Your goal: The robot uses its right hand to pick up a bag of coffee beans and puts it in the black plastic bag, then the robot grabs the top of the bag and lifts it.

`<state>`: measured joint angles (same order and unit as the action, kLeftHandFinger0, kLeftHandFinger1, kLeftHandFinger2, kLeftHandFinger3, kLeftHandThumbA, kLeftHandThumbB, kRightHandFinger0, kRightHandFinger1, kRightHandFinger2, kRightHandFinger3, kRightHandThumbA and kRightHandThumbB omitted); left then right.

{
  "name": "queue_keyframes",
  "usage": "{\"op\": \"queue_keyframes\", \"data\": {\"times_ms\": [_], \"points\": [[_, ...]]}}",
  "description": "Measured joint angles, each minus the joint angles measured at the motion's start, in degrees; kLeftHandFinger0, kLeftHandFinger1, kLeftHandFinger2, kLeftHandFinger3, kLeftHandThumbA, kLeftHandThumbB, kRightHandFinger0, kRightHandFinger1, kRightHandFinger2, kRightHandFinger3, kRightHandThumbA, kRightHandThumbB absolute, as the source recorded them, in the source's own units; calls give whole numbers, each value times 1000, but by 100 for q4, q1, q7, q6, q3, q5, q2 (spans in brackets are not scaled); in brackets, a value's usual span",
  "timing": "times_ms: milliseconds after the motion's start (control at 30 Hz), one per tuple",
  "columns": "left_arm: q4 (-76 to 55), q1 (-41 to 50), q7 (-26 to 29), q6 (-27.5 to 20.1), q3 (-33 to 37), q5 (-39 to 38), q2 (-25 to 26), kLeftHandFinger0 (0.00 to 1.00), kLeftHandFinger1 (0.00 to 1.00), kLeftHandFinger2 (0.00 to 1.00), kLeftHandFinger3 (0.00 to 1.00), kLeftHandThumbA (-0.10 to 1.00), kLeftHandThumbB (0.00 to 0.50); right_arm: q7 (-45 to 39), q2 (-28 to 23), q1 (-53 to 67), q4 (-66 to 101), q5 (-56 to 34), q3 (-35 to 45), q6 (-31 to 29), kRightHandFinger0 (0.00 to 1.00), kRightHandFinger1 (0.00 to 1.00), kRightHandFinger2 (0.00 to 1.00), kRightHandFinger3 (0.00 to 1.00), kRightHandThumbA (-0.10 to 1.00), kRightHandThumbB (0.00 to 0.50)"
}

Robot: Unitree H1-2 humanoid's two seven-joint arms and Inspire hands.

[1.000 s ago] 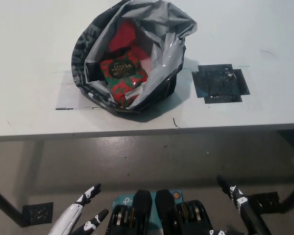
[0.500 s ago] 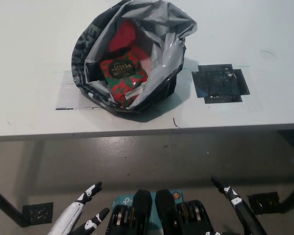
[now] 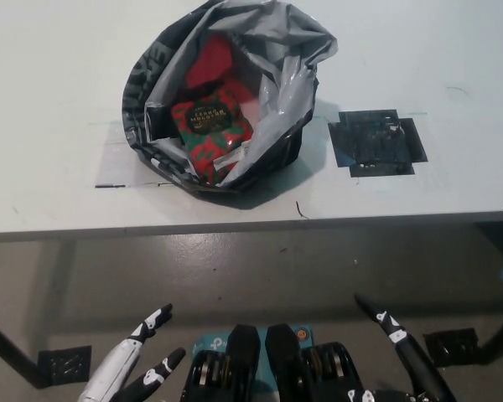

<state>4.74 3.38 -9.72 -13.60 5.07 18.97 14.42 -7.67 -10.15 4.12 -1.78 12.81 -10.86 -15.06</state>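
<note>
— Head view: where is the coffee bag (image 3: 210, 127) lying?
— Inside the black plastic bag (image 3: 226, 92) on the table (image 3: 50, 100), its long axis tilting toward lower right.
— And the hands?
— Both are hanging low, off the table, fingers spread and empty. The right hand (image 3: 400, 349) and left hand (image 3: 132, 367) are sitting about equally far below the bag.

On the table (image 3: 59, 100) we see the plastic bag (image 3: 226, 100), mouth open, with the coffee bag (image 3: 211, 127) inside. A taped patch (image 3: 377, 142) lies to its right. Both hands (image 3: 134, 368) (image 3: 402, 352) sit below the table's near edge.
</note>
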Motion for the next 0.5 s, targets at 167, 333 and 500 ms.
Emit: {"op": "queue_keyframes", "data": {"times_ms": [167, 333, 500], "points": [[7, -23, 46, -12, -1, 6, 7, 1000, 1000, 1000, 1000, 887, 149, -9, -1, -91, -61, 9, -6, -1, 1000, 1000, 1000, 1000, 1000, 268], [17, -21, 47, -53, 0, 18, 29, 1000, 1000, 1000, 1000, 884, 155, -21, -4, -109, -59, 22, -22, 0, 1000, 1000, 1000, 1000, 1000, 273], [12, -15, 47, -52, 2, 54, 32, 1000, 1000, 1000, 1000, 879, 153, -56, -3, -108, -51, 12, -39, 17, 1000, 1000, 1000, 1000, 1000, 270]]}}
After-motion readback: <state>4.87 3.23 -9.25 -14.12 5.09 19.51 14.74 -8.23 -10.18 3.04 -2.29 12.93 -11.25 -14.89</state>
